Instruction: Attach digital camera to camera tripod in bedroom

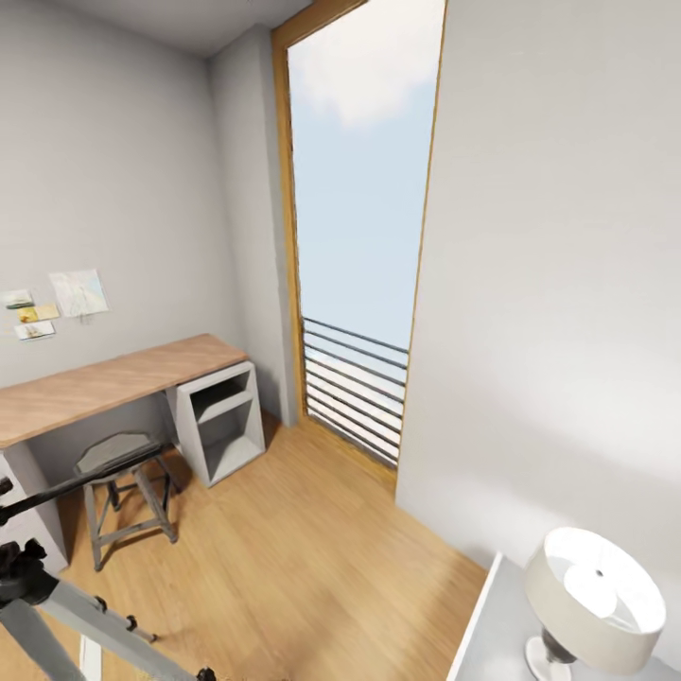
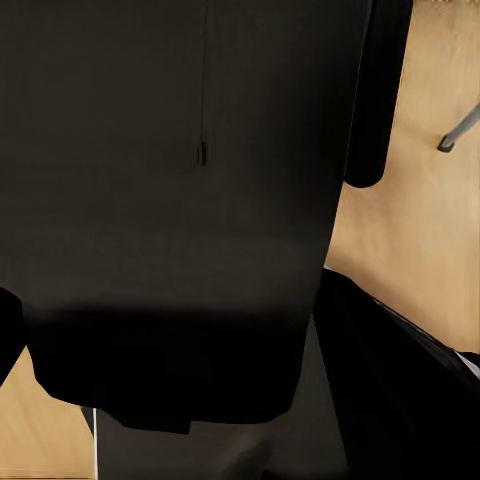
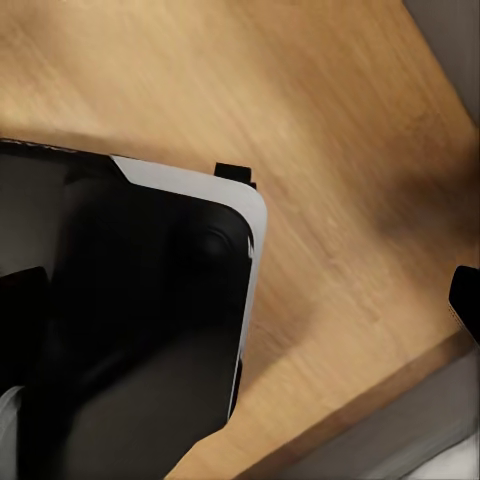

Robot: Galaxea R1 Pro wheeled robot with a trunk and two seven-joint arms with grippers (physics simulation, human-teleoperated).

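The camera tripod (image 1: 24, 572) stands at the lower left of the head view: black head, long black pan handle (image 1: 85, 479) slanting up toward the stool, silver leg (image 1: 109, 626) running down. One silver leg tip with a black foot (image 2: 458, 135) shows on the plank floor in the left wrist view, beyond my dark trunk (image 2: 180, 200). The digital camera is out of view. In the right wrist view a dark fingertip (image 3: 466, 300) sits at the frame's edge with nothing between the fingers, above my black, white-edged base (image 3: 150, 300).
A wood-topped desk (image 1: 113, 378) with a grey cube shelf (image 1: 222, 426) lines the left wall, and a round stool (image 1: 118, 456) stands under it. Ahead is a tall window (image 1: 364, 189) with a railing (image 1: 355, 388). A white lamp (image 1: 591, 591) stands on a pale surface (image 1: 487, 634).
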